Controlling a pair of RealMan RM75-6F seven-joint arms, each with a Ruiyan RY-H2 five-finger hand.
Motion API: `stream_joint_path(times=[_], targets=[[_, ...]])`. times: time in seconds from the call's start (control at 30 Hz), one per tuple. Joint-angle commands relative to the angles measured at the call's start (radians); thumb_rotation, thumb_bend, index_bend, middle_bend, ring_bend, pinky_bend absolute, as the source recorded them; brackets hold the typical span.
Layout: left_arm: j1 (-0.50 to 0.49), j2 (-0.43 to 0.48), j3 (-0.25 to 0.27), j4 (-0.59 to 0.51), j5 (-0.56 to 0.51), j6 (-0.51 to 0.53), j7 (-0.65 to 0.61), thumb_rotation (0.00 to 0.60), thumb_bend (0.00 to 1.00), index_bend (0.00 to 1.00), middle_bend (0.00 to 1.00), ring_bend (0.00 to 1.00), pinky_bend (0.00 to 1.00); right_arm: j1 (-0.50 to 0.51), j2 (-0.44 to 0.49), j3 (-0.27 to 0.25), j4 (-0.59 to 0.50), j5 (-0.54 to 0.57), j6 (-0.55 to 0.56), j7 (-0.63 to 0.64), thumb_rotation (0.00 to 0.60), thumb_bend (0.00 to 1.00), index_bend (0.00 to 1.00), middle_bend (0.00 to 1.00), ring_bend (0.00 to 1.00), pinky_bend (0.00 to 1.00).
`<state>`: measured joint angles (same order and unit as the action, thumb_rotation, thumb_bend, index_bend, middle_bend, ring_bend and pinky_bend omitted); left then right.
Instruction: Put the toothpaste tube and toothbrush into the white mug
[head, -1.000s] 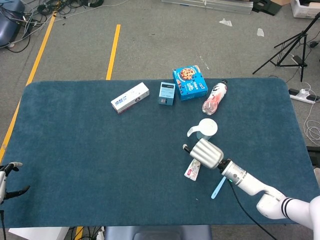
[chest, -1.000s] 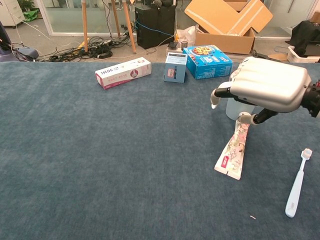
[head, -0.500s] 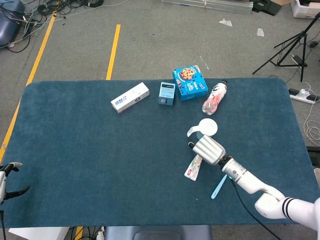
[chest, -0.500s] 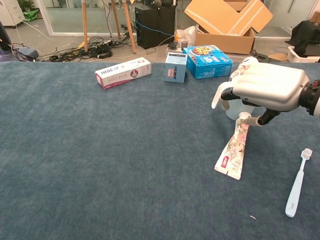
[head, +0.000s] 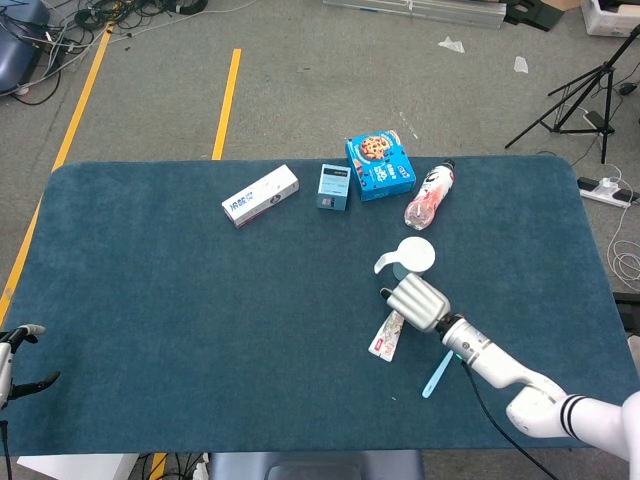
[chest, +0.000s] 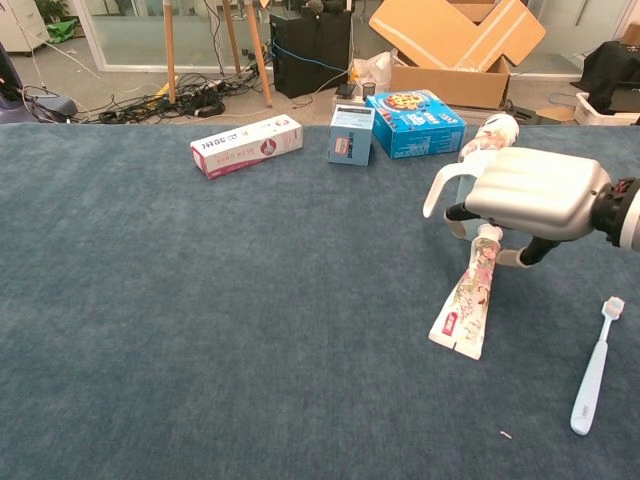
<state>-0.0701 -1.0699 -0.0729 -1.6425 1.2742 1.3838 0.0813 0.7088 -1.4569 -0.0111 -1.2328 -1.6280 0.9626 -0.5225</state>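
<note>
- Because the toothbrush (chest: 592, 372) lies closest to the robot, I begin there: it rests flat on the blue table (chest: 200, 330), below and to the right of the right hand (chest: 530, 195), well apart from it, with its head pointing away from the robot.
- The toothpaste tube (chest: 468, 305) lies flat, directly below the right hand and slightly to its left. Its long axis runs from the flat crimped end, nearer the robot, up to the cap end, which sits just under the fingers.
- The right hand hovers low over the cap end, palm down, with fingers curled downward on both sides of the cap. I cannot tell from either view whether the fingers already pinch the tube or only stand around it; the tube is not lifted.
- The white mug (head: 412, 258) stands upright just behind the right hand, partly hidden by it in the chest view, its handle sticking out to the left.
- In my judgement, the coming move depends on this line: tube, hand and mug follow one another almost straight away from the robot, so the path to the mug is short.
- The left hand (head: 14, 362) is far away at the table's near left edge, holding nothing, fingers apart; the right hand is clearly the nearer one.
- Beyond the mug lie a bottle (head: 430, 194) and three boxes (head: 335, 186).
</note>
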Motion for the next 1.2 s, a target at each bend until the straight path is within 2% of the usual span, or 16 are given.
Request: stream_joint_path(times=[0.03, 1.0, 1.2], targets=[[0.000, 0.000, 0.000, 0.000, 0.000, 0.000, 0.000, 0.600, 0.00, 0.31, 0.40, 0.33, 0.28, 0.001, -0.007, -0.002, 0.009, 0.003, -0.006, -0.003, 0.600, 0.18, 0.43, 1.00, 1.00, 1.00], [-0.001, 0.002, -0.001, 0.000, 0.001, -0.001, -0.005, 0.600, 0.00, 0.31, 0.40, 0.33, 0.28, 0.010, -0.045, -0.014, 0.056, 0.017, -0.042, -0.030, 0.600, 0.18, 0.46, 1.00, 1.00, 1.00], [0.000, 0.002, -0.001, 0.000, 0.001, -0.001, -0.007, 0.600, 0.00, 0.31, 0.40, 0.33, 0.28, 0.014, -0.062, -0.010, 0.072, 0.025, -0.050, -0.035, 0.600, 0.18, 0.51, 1.00, 1.00, 1.00]])
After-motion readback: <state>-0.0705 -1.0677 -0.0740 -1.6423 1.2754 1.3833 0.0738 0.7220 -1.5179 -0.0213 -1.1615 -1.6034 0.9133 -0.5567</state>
